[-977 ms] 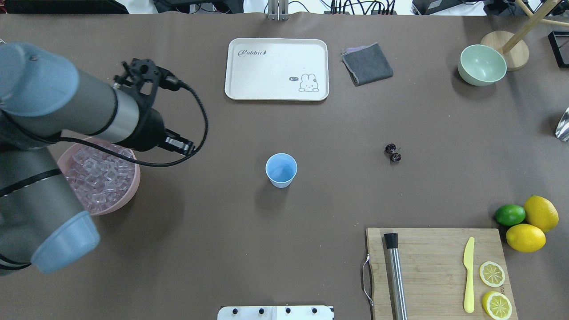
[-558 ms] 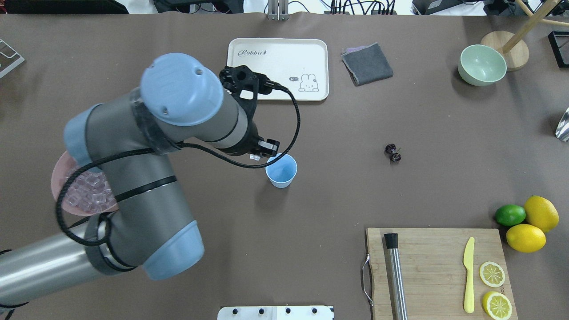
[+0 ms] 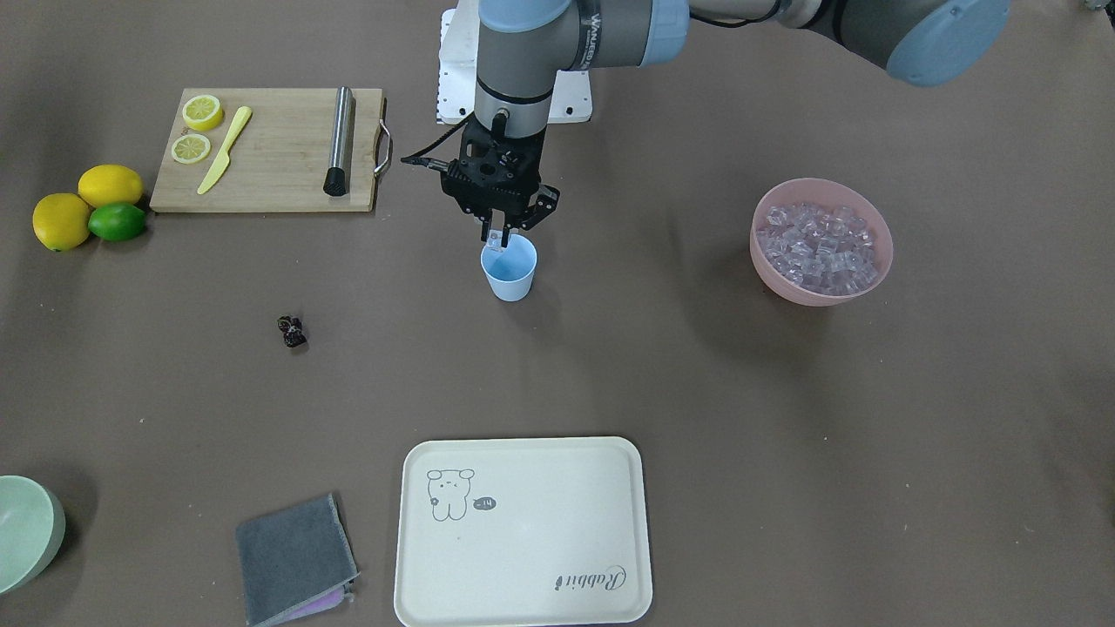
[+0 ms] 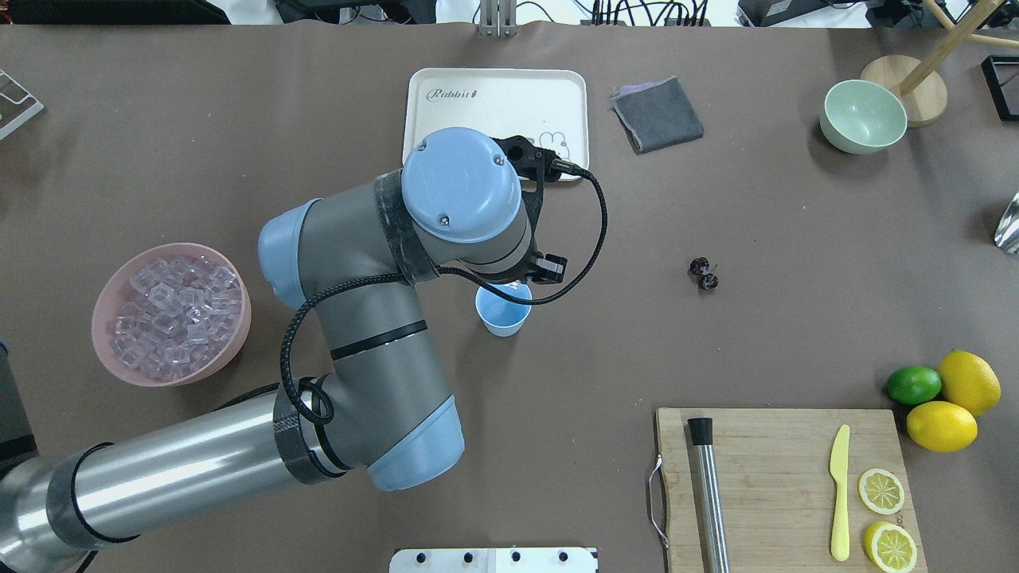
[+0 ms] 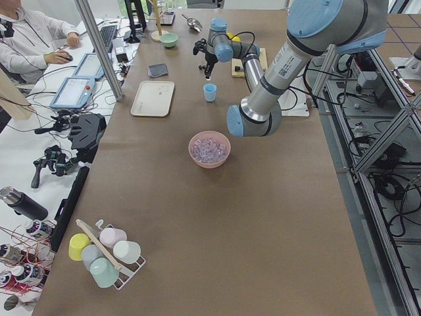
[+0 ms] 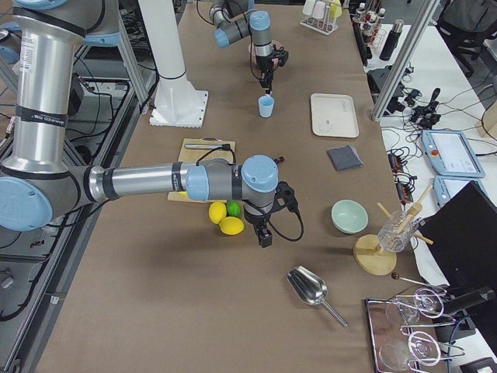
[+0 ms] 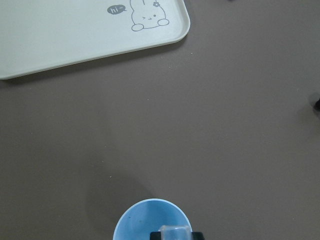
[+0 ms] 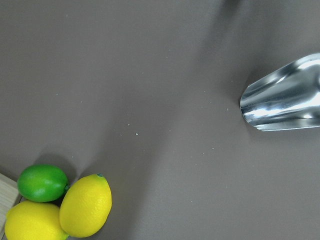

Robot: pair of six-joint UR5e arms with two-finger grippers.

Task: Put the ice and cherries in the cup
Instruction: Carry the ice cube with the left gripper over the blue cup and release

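The ice cube pinched in my left gripper is clear, glassy; the cup beneath is smooth, matt blue plastic; the table cover is matt brown, paper-like; from overhead, at the cup's four o'clock, the board is grained wood, its bar brushed metal; at one o'clock, the cloth is grey fabric; the scoop is mirror-bright metal.

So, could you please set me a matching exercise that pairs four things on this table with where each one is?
Things:
1. cherries
2. yellow knife
3. ice cube
4. grey cloth

Places:
A. held in the left pincer above the cup
B. beside the tray
C. loose on the table
D. on the cutting board

Pairs: 1-C, 2-D, 3-A, 4-B
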